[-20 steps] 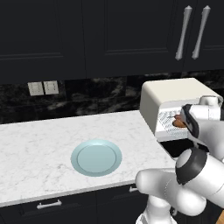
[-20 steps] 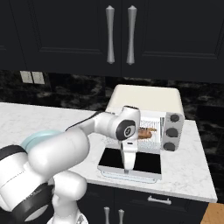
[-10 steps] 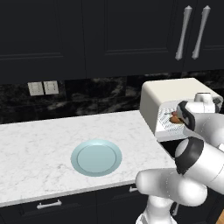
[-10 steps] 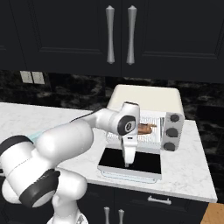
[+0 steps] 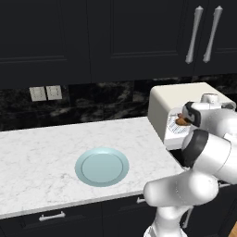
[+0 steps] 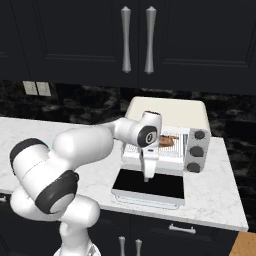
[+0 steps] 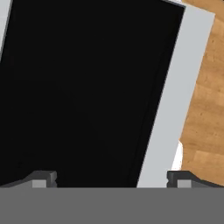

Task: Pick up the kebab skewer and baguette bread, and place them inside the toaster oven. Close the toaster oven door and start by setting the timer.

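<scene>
Claw (image 6: 147, 177) spread wide, empty, over dropped dark glass toaster oven door (image 6: 150, 185) w/ pale handle bar (image 7: 168, 100). Door hinged, stiff, prob. light; lift by handle edge.

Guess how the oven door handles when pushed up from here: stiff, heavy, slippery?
The door lies flat open, likely swinging stiffly on its hinge. Its dark glass looks smooth, so fingers may slip; the pale handle seems safer. The open gripper hangs just above it.
</scene>
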{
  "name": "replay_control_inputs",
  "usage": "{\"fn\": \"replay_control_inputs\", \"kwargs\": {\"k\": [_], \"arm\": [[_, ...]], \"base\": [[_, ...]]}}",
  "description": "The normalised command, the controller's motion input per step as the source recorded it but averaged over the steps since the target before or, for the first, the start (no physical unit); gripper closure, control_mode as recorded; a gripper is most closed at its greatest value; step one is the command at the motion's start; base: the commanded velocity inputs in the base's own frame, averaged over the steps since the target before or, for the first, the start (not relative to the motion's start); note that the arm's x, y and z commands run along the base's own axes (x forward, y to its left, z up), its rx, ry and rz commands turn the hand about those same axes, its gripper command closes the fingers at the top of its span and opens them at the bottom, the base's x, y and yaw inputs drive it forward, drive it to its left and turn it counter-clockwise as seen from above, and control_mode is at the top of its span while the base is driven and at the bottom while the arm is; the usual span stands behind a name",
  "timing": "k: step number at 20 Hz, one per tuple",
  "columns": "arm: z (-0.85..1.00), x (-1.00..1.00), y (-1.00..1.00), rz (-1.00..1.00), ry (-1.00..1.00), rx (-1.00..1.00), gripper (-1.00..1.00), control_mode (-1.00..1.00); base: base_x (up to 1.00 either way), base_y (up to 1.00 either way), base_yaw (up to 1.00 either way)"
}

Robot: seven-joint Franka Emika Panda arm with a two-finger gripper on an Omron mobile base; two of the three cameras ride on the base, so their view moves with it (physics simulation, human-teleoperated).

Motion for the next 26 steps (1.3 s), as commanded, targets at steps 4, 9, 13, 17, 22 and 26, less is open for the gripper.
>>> {"fn": "replay_control_inputs", "kwargs": {"k": [4,9,13,17,22,26], "arm": [[0.00,0.45,0.02,0.00,0.00,0.01,-1.00,-1.00],[0.00,0.26,0.04,0.00,0.00,0.01,-1.00,-1.00],[0.00,0.00,0.03,0.00,0.00,0.00,-1.00,-1.00],[0.00,0.00,0.01,0.00,0.00,0.00,-1.00,-1.00],[0.00,-0.40,0.00,0.00,-0.01,0.00,-1.00,-1.00],[0.00,-0.90,0.00,0.00,-0.02,0.00,-1.00,-1.00]], "base": [[0.00,0.00,0.00],[0.00,0.00,0.00],[0.00,0.00,0.00],[0.00,0.00,0.00],[0.00,0.00,0.00],[0.00,0.00,0.00]]}}
